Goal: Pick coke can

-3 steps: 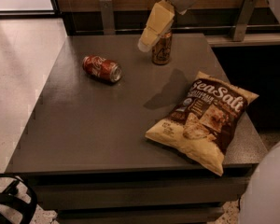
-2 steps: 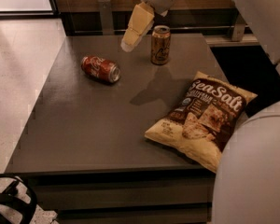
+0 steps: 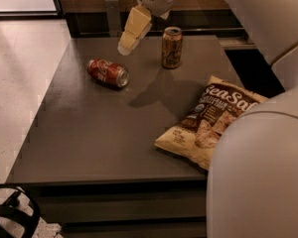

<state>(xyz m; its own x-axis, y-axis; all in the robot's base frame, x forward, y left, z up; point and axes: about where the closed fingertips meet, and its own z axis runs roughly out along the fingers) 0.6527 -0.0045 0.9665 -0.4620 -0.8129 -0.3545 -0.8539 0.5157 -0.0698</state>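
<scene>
Step in hand, as judged: approach to the coke can [image 3: 108, 73], grasp not yet made. The can lies on its side on the far-left part of the table [image 3: 89, 143], its long axis running left to right with the silver end toward the right, clear of all other items. The gripper [image 3: 126, 43] hangs above the table just beyond and to the right of the can, not touching it. How far it is open cannot be told from this view, and it has hold of nothing. Recommended handling: bring the gripper over the can's middle and close across the round body, not end to end. A thin aluminium cylinder lying flat is likely to roll if nudged on one side, and the table top looks smooth and dark, offering little to stop it. The upright brown-gold can [image 3: 172, 47] stands well apart to the right. The crinkled chip bag [image 3: 208, 123] lies flat, nearer right.
</scene>
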